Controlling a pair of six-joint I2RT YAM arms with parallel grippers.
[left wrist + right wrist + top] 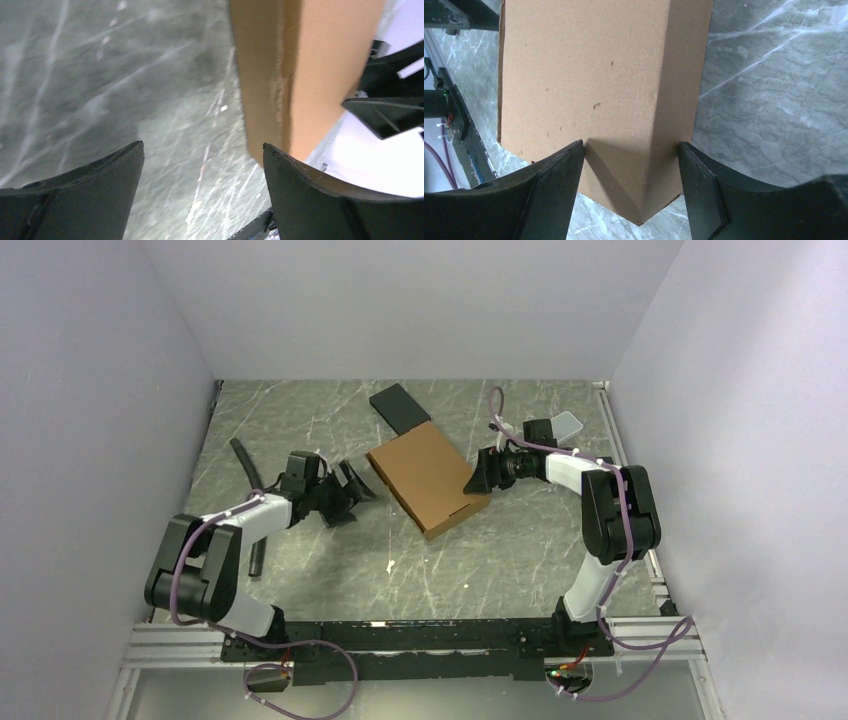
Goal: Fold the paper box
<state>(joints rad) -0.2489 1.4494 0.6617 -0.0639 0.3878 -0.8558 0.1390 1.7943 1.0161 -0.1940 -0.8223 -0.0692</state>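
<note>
Brown cardboard forms the paper box (425, 475), a closed, shallow rectangle lying flat at mid-table (520, 550) between both tools. On the left gripper (202, 147), the curved matte-black fingers are spread wide with nothing between them, and a box edge lies just ahead. The right gripper (630, 145) straddles one box corner, tips against the smooth cardboard; whether it clamps cannot be determined. The table surface is grey and marble-veined.

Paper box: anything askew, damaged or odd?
Paper box lies diagonal to the edges of the table. The left wrist view shows a crumpled, dented patch along its side crease. No tears visible.
</note>
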